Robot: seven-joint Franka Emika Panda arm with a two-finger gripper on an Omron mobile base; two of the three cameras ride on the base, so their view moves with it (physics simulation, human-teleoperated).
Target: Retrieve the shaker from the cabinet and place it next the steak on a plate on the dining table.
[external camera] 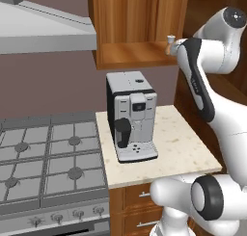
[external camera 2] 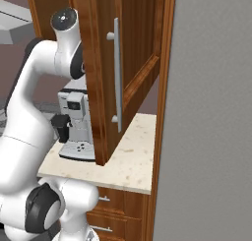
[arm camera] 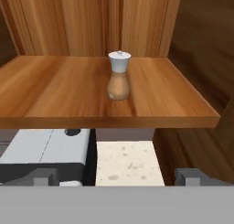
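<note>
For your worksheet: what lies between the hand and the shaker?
In the hand view, just bare shelf of the cabinet before the shaker; nothing stands between.

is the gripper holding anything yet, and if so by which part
Nothing is held. The shaker stands upright and free on the cabinet shelf, ahead of the gripper, whose jaws are spread wide apart.

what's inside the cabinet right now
One shaker stands upright on the cabinet shelf, apart from the walls. Nothing else shows on that shelf. Any higher shelves are out of frame.
</note>
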